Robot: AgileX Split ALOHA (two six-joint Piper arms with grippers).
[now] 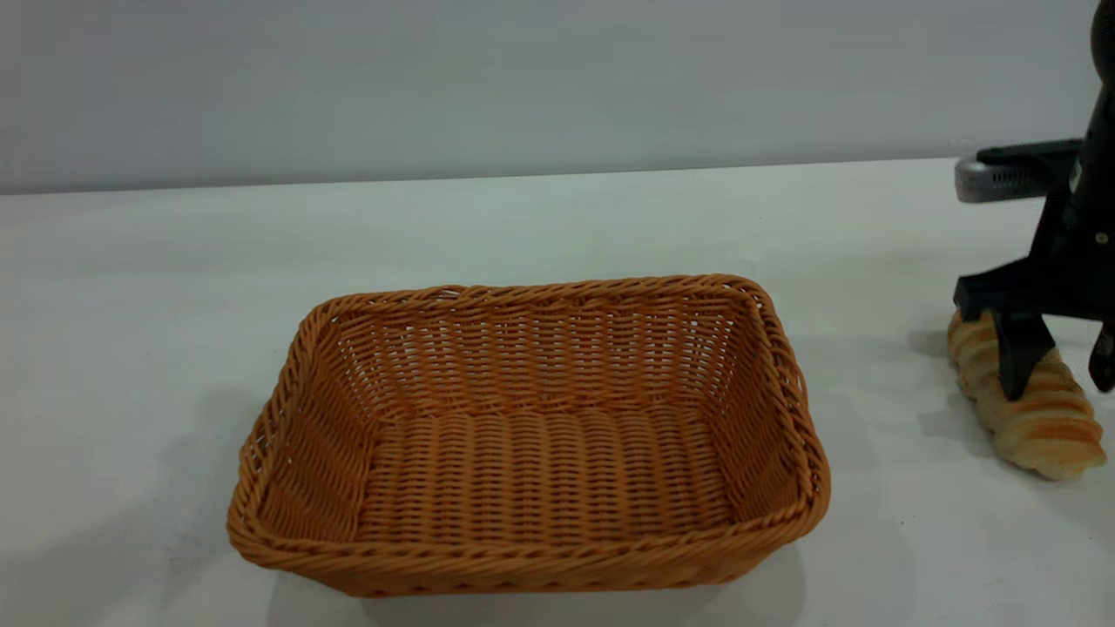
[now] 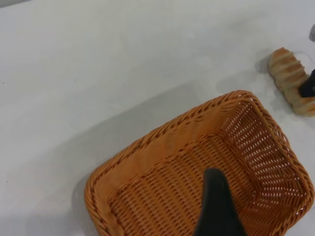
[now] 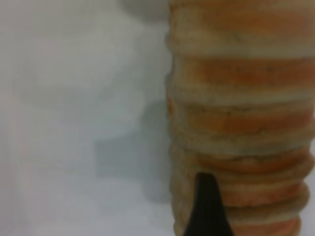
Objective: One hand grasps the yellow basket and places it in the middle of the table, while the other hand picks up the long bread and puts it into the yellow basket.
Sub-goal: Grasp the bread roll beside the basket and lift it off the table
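**Basket placed, bread straddled but not lifted**

Large rectangular orange-tan woven wicker basket [image 1: 531,435] sits upright, roughly centred on the broad plain white surface [image 1: 174,305]. Nothing inside it. Judged from position alone, the basket half of the task looks done.

Oblong ridged loaf of long bread [image 1: 1050,418], golden-orange and cream, lies flat on the surface at the right edge of the exterior view, well apart from the basket. Black right gripper [image 1: 1063,361] is down over it: jaws open, one finger against the near side of the loaf, the other at the far side near the frame edge. No closure visible; bread rests on the surface. Remaining: close, lift, carry to the basket, release.

Left gripper [image 2: 216,206] hovers clear of the basket, seen only in its own wrist view as a single black finger tip; jaw state cannot be told.

Path from bread to basket: bare surface, nothing between. Basket's near right rim and sloping wall are the only thing to clear. The left gripper is clear of the drop.
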